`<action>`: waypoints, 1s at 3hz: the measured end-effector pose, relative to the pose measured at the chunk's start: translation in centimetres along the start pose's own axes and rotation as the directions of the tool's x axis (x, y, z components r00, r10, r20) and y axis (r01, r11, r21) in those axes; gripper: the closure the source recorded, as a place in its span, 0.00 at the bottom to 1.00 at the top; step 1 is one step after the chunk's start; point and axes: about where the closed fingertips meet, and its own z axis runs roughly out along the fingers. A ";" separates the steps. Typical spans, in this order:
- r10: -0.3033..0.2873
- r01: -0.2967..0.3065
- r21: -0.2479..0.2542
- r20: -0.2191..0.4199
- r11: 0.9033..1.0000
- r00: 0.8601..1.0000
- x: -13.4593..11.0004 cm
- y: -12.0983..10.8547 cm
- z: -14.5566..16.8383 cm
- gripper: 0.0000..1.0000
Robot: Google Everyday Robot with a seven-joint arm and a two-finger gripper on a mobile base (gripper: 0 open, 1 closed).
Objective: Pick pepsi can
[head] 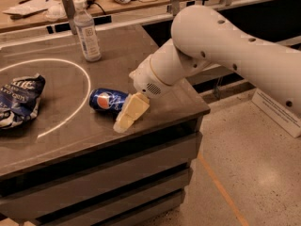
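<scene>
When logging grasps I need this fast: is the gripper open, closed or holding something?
Gripper: cannot be told; it is down at the table, right beside the lying can.

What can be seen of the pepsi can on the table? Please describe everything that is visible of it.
The pepsi can is a small blue metal can with a round red, white and blue logo on its wall. It lies on its side on the dark table, just outside the white circle line. Its right end is hidden behind the gripper, which reaches down against it. Whether the can is gripped cannot be told. Nothing else touches it.
</scene>
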 end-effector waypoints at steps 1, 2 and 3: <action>0.024 -0.024 -0.003 -0.017 1.000 1.000 1.1 -0.4 1.0 0.13; 0.030 -0.030 -0.005 -0.033 1.000 0.999 1.8 -1.0 1.4 0.36; 0.021 -0.021 0.007 -0.038 1.000 0.999 2.0 -1.7 0.6 0.59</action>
